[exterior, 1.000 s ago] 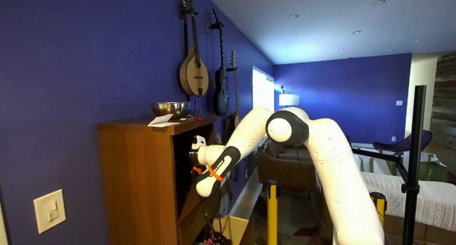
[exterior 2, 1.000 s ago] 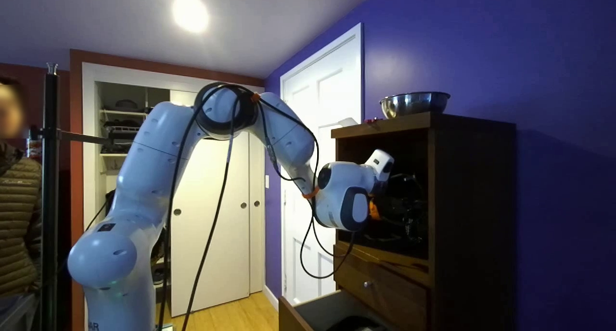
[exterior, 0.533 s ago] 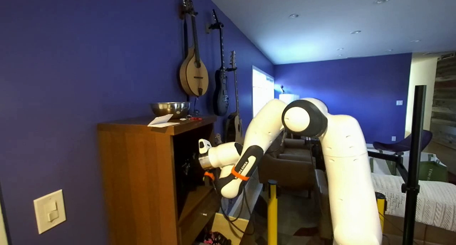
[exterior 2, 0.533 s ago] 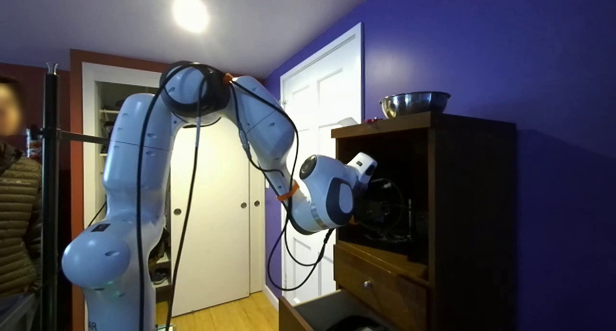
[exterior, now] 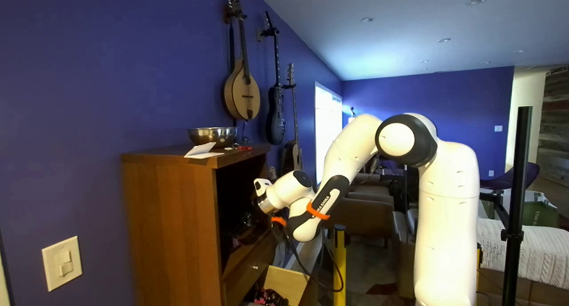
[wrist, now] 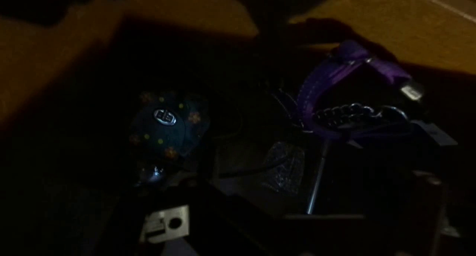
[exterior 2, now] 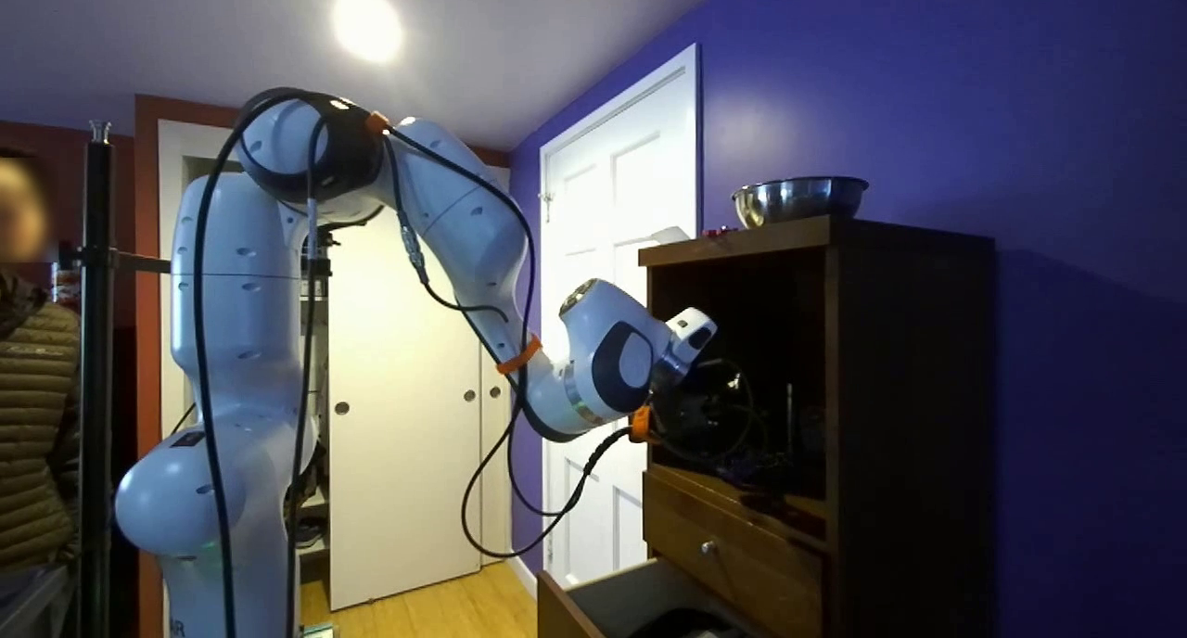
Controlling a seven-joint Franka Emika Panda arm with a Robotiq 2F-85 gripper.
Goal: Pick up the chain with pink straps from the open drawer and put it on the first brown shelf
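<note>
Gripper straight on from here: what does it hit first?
Likely the crinkled shiny item or the thin metal rod beside it; the purple-strapped chain looks off to one side. Too dim to judge depth.

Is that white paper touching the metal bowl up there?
Apart. In an exterior view, a clear gap shows between the white paper and the metal bowl.

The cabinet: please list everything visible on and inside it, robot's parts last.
Bowl: one, silver, on top.
Folded paper: one, white, on top.
Small items: count unclear, red, on top.
Strap with chain: one, purple, upper compartment.
Flowered object: one, blue, wrist view left.
Rod: one, silver, upper compartment.
Closed drawer: one, brown, below compartment.
Open drawer: one, tan inside, lower.
Patterned item: one, pink and black, open drawer.
Rest: too dark to tell.
Arm: one, white, outside.
Hand: one, dark, upper compartment.
</note>
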